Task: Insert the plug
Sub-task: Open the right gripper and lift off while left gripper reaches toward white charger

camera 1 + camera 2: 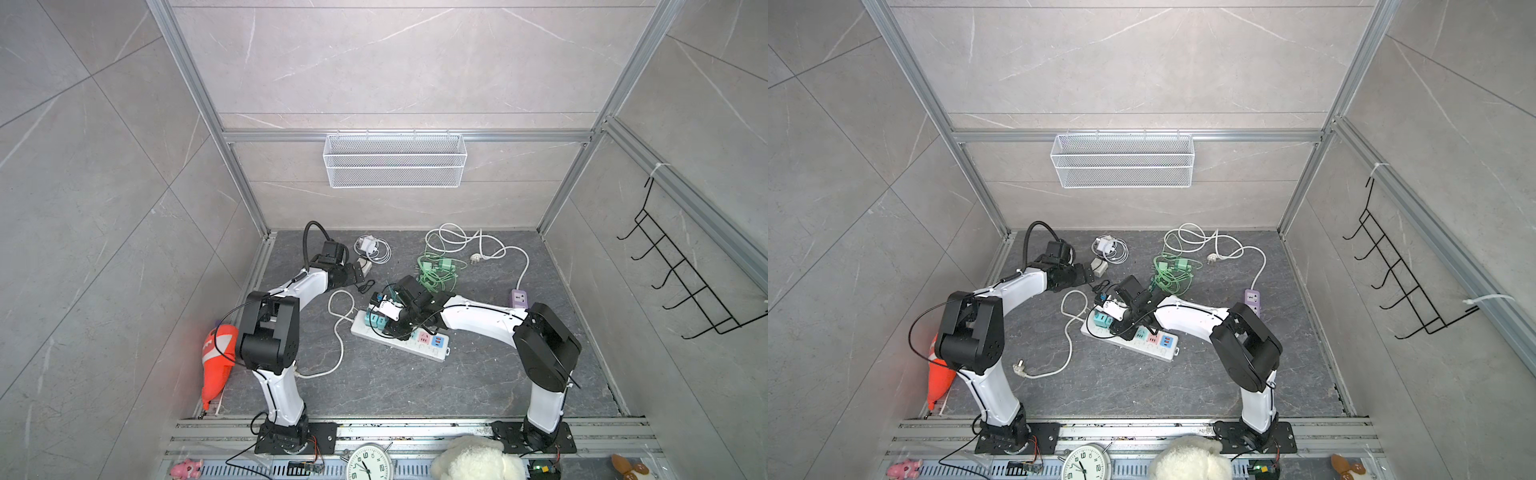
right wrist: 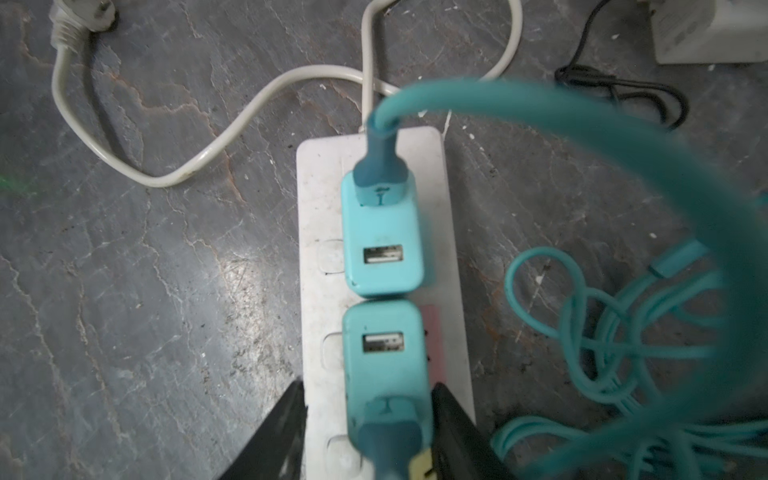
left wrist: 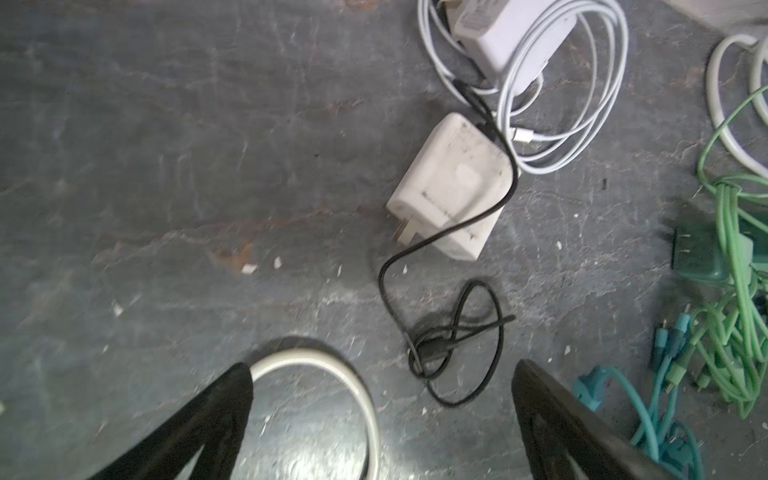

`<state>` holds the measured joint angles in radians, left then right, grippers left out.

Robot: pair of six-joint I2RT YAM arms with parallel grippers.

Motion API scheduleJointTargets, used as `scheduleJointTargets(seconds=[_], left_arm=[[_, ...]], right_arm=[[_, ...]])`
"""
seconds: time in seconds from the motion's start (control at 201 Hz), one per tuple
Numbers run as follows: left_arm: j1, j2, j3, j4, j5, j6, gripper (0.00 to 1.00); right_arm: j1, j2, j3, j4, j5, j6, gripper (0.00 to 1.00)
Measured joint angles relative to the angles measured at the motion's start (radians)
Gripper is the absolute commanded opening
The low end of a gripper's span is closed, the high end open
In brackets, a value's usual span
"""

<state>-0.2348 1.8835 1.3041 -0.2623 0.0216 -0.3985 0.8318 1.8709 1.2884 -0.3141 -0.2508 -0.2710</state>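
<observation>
Item: we list a teal square USB plug adapter (image 2: pixel 386 365), standing upright in the long white power strip (image 2: pixel 320 291), one socket along from the cord end. Its prongs are hidden. A teal connector fills its nearer port and is cut off by the frame edge.

Next to it, touching or very nearly so, a second teal adapter (image 2: pixel 382 241) sits at the strip's cord end. Its teal cable (image 2: pixel 582 133) loops close to the lens, blurred, and hides part of the bench.

Right tool (image 2: pixel 368 386): narrowly parted about the first adapter. One finger lies against its side; the other stands off, with bare strip showing between. We see no grip. In both top views the wrist covers this spot.

Left tool (image 3: pixel 381 368): spread wide, holding nothing, above the dark grey stone-patterned bench (image 1: pixel 415 386). Near it lie a scuffed white charger block (image 3: pixel 453 187) and a thin black cable (image 3: pixel 453 332).

Farther off: a green cable tangle (image 1: pixel 436 274) and a small purple socket box (image 1: pixel 519 298).
</observation>
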Motion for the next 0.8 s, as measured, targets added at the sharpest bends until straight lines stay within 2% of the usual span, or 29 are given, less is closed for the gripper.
scheduleJointTargets(seconds=[0.254, 0.797], left_arm=[[0.0, 0.181, 0.216, -0.066, 0.042, 0.057, 1.0], [-0.054, 0.464, 0.63, -0.318, 0.008, 0.17, 0.98]], right_arm=[[0.002, -0.101, -0.037, -0.007, -0.03, 0.037, 0.5], [0.004, -0.314, -0.24, 0.035, -0.029, 0.122, 0.49]])
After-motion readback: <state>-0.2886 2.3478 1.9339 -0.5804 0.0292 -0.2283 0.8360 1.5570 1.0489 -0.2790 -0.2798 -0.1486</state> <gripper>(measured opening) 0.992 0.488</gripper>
